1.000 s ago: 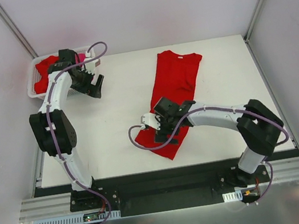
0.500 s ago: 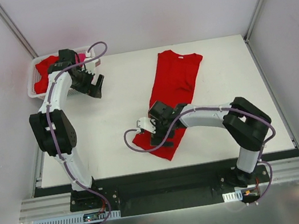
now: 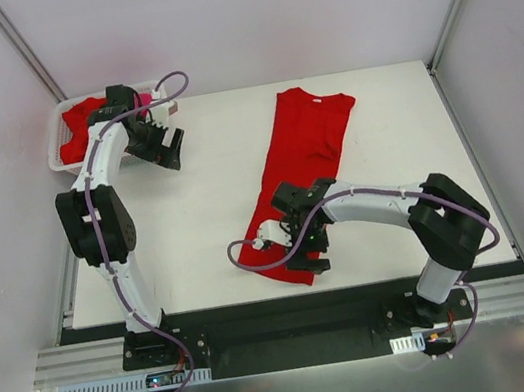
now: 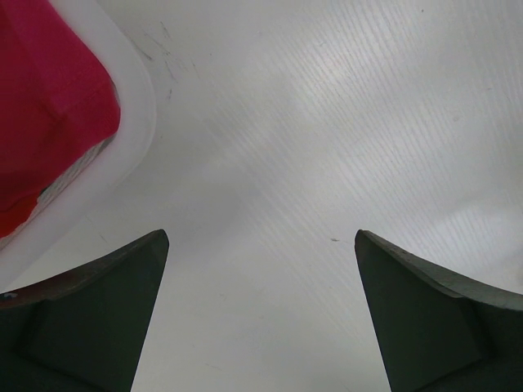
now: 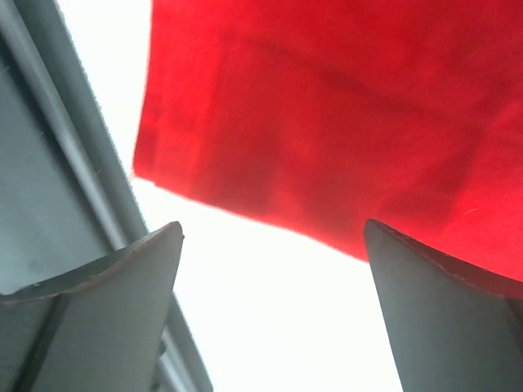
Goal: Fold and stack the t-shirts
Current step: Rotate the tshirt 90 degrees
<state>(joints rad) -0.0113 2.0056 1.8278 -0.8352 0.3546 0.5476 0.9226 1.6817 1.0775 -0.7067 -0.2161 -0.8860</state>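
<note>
Low over near hem of red t-shirt [image 5: 327,98], right pincer [image 5: 271,233] agape, empty; left pincer [image 4: 261,237] likewise beside basket [image 4: 135,106].

We lose near hem of red t-shirt [image 3: 308,142] under right arm [image 3: 370,205]. In basket [image 3: 56,153], t-shirts [image 3: 77,125] partly behind left arm [image 3: 104,163]; we cannot count them.

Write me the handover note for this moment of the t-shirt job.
Left gripper: open, empty, over the table beside the basket.
Right gripper: open, empty, above the near hem of the red t-shirt, which lies long and narrow on the table.
More t-shirts, red and pink, are in the basket.
Done: no stack in view. Left: fold this one, then the rest.
</note>
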